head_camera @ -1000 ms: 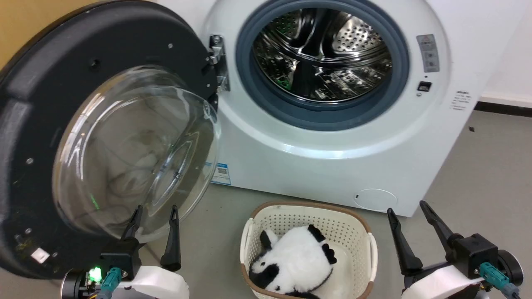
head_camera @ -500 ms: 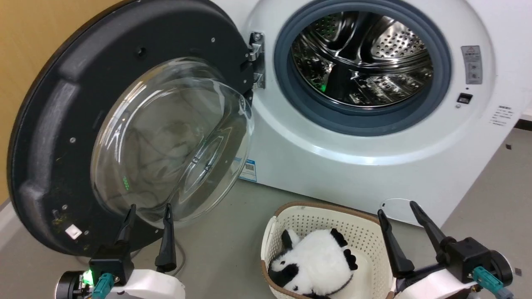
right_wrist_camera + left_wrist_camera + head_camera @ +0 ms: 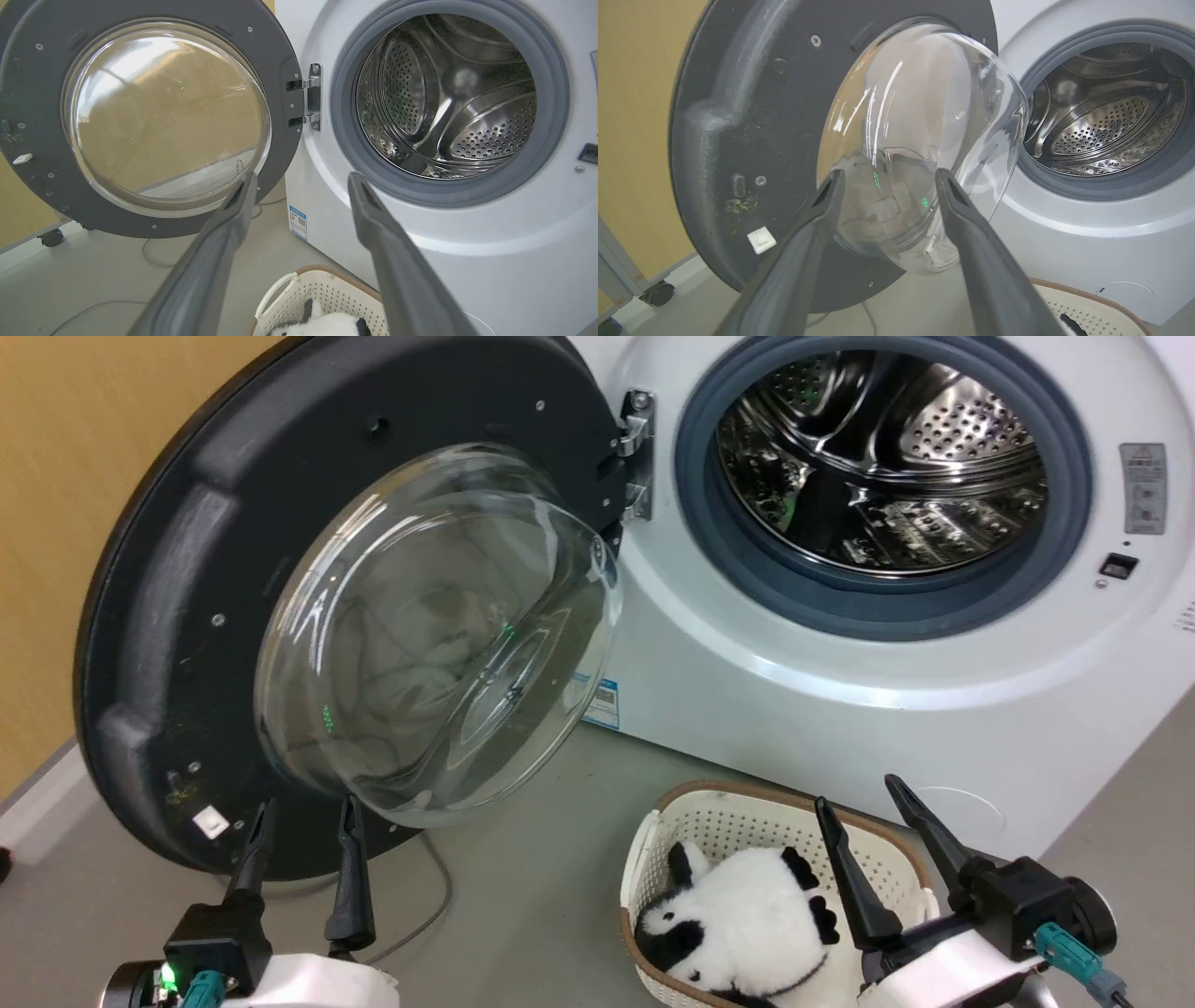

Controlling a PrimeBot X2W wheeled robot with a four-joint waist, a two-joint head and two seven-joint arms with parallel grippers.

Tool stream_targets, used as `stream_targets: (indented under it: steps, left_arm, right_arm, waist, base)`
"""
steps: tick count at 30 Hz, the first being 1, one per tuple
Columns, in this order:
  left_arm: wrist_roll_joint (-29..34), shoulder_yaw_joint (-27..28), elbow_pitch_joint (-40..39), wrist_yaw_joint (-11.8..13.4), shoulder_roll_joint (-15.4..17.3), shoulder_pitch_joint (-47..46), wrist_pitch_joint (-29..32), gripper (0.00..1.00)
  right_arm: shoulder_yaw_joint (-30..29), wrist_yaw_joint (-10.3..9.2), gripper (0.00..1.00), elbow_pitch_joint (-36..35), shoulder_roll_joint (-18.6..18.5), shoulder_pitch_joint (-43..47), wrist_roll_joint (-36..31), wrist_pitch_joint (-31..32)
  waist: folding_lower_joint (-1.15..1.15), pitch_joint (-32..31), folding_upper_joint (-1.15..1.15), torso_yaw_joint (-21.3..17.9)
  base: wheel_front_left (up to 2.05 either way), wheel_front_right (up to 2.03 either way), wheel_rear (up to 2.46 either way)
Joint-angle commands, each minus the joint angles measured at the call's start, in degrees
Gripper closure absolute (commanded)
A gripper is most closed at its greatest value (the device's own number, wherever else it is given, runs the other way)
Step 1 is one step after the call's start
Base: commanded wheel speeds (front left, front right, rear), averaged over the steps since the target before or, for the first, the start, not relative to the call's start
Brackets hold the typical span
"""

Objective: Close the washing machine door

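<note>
The washing machine door (image 3: 177,588) stands wide open at the left, its matte black inner side and bulging clear glass bowl (image 3: 439,635) facing me, held by a metal hinge (image 3: 638,448). The white washing machine (image 3: 840,709) shows its steel drum (image 3: 882,457) inside a grey gasket. My left gripper (image 3: 306,807) is open, low, just in front of the door's bottom edge, touching nothing; its wrist view puts the door (image 3: 738,116) and its bowl just beyond the open left gripper (image 3: 887,179). My right gripper (image 3: 859,793) is open above the basket, with nothing between its fingers (image 3: 373,224).
A cream perforated basket (image 3: 738,812) with a panda toy (image 3: 747,919) sits on the grey floor before the machine. A thin cable (image 3: 434,887) lies on the floor under the door. A yellow wall (image 3: 56,523) stands behind the door, and a castor (image 3: 51,237) shows at its foot.
The camera has turned left, so door, machine and basket have shifted right in the picture. Both grippers stay open and low; the door stays wide open.
</note>
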Motion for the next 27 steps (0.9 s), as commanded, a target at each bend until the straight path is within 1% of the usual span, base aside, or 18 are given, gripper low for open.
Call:
stream_targets:
  steps: [1, 11, 27]
  left_arm:
    - [-0.36, 0.25, -0.51, 0.34, 0.01, 0.77, -0.52, 0.00]
    - [-1.42, 0.82, -2.44, 1.52, 0.01, 2.23, -1.72, 0.00]
    - [-2.40, 0.84, -4.66, 3.09, 0.01, 3.71, -3.64, 0.00]
  right_arm:
    - [0.43, 0.03, 0.00, 0.20, -0.45, -0.87, 0.43, -0.66]
    - [2.70, 0.03, 0.00, 1.46, -1.22, -2.78, 1.85, -1.85]
    - [4.94, 0.03, 0.00, 1.83, -2.30, -3.23, 3.89, -3.77]
  waist:
    - [0.00, 0.16, 0.00, 0.45]
    - [0.00, 0.83, 0.00, 3.20]
    - [0.00, 0.73, 0.00, 7.09]
  base:
    - [0.00, 0.00, 0.00]
    - [-0.02, -0.02, -0.02]
    - [-0.04, -0.04, -0.04]
